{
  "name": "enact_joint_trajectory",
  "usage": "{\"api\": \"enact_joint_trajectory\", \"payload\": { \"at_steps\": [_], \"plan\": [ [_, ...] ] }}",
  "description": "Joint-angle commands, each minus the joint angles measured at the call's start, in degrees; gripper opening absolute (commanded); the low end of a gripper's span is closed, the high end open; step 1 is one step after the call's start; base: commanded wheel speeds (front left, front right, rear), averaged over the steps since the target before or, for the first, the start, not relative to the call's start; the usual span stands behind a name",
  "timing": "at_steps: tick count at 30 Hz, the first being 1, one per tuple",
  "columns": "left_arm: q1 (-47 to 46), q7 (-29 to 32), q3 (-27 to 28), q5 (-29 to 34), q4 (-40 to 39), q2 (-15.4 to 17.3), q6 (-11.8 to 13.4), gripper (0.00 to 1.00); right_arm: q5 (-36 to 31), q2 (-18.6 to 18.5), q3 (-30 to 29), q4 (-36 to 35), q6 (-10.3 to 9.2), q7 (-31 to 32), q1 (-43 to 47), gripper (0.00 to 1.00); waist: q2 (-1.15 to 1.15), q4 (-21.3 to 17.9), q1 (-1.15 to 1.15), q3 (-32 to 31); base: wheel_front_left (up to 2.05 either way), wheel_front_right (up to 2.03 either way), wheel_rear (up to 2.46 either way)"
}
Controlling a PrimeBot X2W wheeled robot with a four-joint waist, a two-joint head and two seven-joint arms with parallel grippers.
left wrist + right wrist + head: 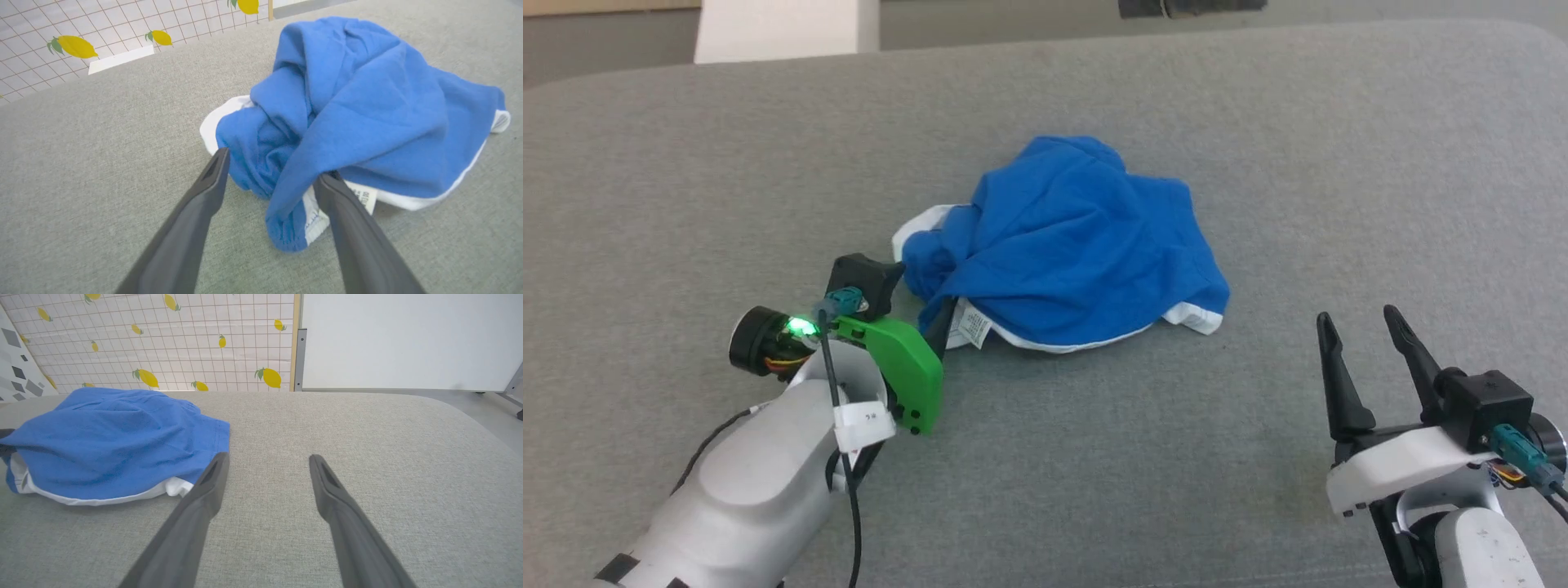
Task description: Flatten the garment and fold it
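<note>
Garment (1070, 253): blue, crumpled on grey cushion (1094, 457).
Left gripper (274, 165): fingers spread, released, straddling a bunched fold.
Right gripper (1358, 316): spread, empty, apart from garment.

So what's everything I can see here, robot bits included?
shorts: one, bright blue with white trim, crumpled on the padded surface
label: one, white, at the shorts' near edge
padded surface: one, grey, under everything
wall: one, white grid with yellow lemons, behind the surface
panel: one, white, beside that wall
left claw: one, dark, open, astride the shorts' near-left bunch
right claw: one, dark, open, right of the shorts, apart from them
</note>
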Motion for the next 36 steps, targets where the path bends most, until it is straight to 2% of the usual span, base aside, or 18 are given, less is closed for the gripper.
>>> {"api": "enact_joint_trajectory", "payload": {
  "at_steps": [1,8,14,18,21,27,31,36],
  "plan": [
    [0.2,-1.0,0.6,-0.3,0.1,-0.3,0.3,1.00,-0.4,0.1,-0.1,-0.1,-0.10,0.4,0.2,1.00,0.00,2.1,0.00,-2.4,0.00,0.00,0.00],
    [2.2,-6.2,5.1,-2.2,-2.6,0.4,4.2,1.00,-0.9,0.1,-1.3,-1.0,-0.10,1.5,2.8,1.00,0.00,5.5,0.00,-6.1,0.00,0.00,0.00],
    [7.6,-9.7,10.9,-2.0,-8.4,2.9,11.0,1.00,-1.3,0.1,-1.8,-2.2,-0.10,2.4,5.0,1.00,0.00,8.2,0.00,-8.4,0.00,0.00,0.00],
    [14.4,-10.2,16.4,0.6,-14.5,3.7,15.8,1.00,-1.3,0.1,-2.1,-3.0,-0.10,2.9,6.8,1.00,0.00,9.4,0.00,-9.8,0.00,0.00,0.00],
    [21.0,-10.2,19.3,5.6,-19.3,3.5,17.7,1.00,-1.4,0.1,-2.3,-3.3,-0.10,3.7,8.1,1.00,0.00,10.3,0.00,-10.4,0.00,0.00,0.00],
    [30.2,-10.2,22.9,12.4,-23.8,1.3,18.3,1.00,-1.6,0.1,-2.4,-3.7,-0.10,4.9,9.6,1.00,0.00,11.6,0.00,-10.6,0.00,0.00,0.00],
    [31.9,-10.2,24.1,15.2,-24.6,-0.2,16.8,1.00,-1.6,0.1,-3.0,-4.2,-0.10,6.4,9.8,1.00,0.00,12.9,0.00,-9.6,0.00,0.00,0.00],
    [31.2,-10.2,24.9,17.3,-24.1,-1.6,14.4,1.00,-2.6,-1.2,-2.9,-3.8,-0.10,11.7,8.0,1.00,0.00,15.0,0.00,-7.1,0.00,0.00,0.00]
  ]
}}
